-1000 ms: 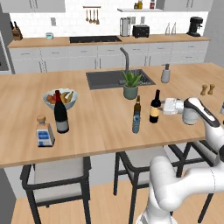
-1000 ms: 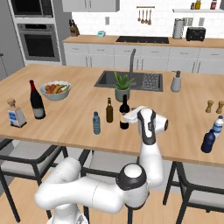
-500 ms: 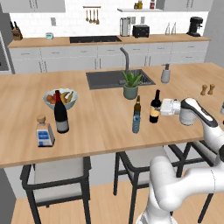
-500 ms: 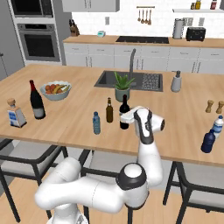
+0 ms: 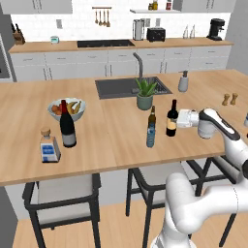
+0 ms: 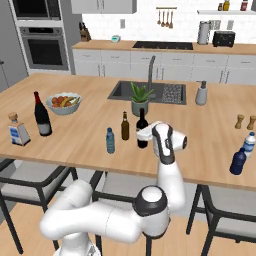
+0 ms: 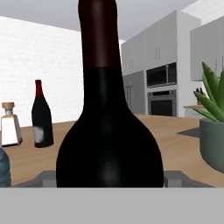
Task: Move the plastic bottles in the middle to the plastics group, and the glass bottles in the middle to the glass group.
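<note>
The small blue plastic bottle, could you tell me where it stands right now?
In the left base view the small blue plastic bottle stands mid-island near the front edge, just before the slim brown bottle.

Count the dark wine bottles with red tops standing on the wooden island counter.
2. One dark wine bottle with a yellowish label stands mid-counter at the claw; one grey-labelled dark wine bottle stands far left, beside the fruit bowl.

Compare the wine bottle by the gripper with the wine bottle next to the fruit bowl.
The wine bottle by the gripper has a yellowish label; the wine bottle by the fruit bowl has a grey one. The first stands mid-counter near the potted plant, the second far left beside the fruit bowl. Both are dark, red-topped and upright.
</note>
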Available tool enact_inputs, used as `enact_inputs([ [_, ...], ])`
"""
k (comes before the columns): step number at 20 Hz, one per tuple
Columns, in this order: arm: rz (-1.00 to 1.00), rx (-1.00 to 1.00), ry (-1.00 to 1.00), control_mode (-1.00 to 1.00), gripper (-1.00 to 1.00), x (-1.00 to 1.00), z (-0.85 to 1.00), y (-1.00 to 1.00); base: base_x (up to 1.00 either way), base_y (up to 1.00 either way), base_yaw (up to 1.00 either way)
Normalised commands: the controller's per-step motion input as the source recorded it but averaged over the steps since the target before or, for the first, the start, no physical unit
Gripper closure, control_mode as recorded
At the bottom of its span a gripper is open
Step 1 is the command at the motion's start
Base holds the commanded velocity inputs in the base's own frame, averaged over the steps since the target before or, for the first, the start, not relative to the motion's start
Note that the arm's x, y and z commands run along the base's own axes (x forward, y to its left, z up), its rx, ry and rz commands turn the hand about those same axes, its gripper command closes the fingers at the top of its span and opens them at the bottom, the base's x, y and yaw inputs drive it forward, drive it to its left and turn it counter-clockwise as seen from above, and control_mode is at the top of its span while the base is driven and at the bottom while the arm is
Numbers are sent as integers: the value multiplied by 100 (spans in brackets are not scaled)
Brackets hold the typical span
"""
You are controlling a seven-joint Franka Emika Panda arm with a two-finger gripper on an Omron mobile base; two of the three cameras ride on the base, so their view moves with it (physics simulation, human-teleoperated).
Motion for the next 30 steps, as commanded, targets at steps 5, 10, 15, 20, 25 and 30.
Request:
enact_inputs([
  [5,0,0,0,-100,100,-63,30,-8,0,0,0],
  [10,-1,2,0,-100,100,-91,47,13,0,0,0],
  [15,-6,6,3,-100,100,-95,19,42,0,0,0],
  [20,-2,2,1,-100,100,-87,7,59,0,0,0],
  [25,0,0,1,-100,100,-50,25,76,0,0,0],
  [30,0,-3,0,-100,100,-36,16,97,0,0,0],
])
